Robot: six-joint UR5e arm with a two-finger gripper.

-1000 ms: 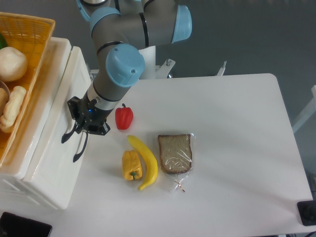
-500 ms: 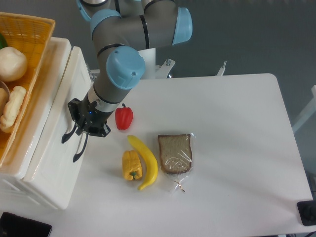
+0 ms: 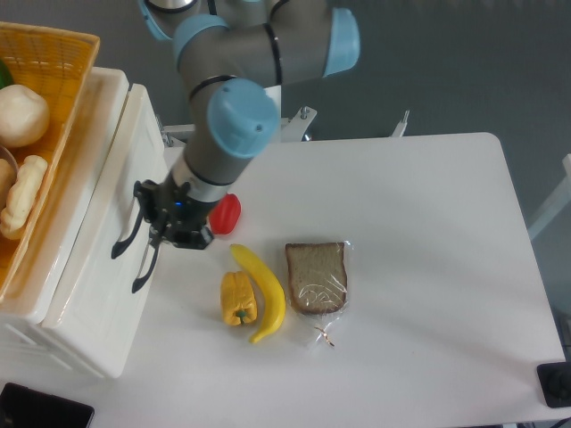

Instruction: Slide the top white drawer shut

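on the left edge of the white table (image 3: 419,223) stands the cabinet, its top white drawer (image 3: 111,152) seen from above under a yellow wicker basket (image 3: 40,107). the gripper (image 3: 153,230) sits at the black handles; whether it is clenched cannot be told. a red pepper (image 3: 226,212), banana (image 3: 263,290), yellow pepper (image 3: 237,299) and wrapped bread (image 3: 316,277) lie nearby, grey floor (image 3: 464,62) beyond

Top white drawer (image 3: 89,223) was seen at the table's (image 3: 428,223) left edge, gripper (image 3: 153,234) positioned beside its black handle (image 3: 128,239).
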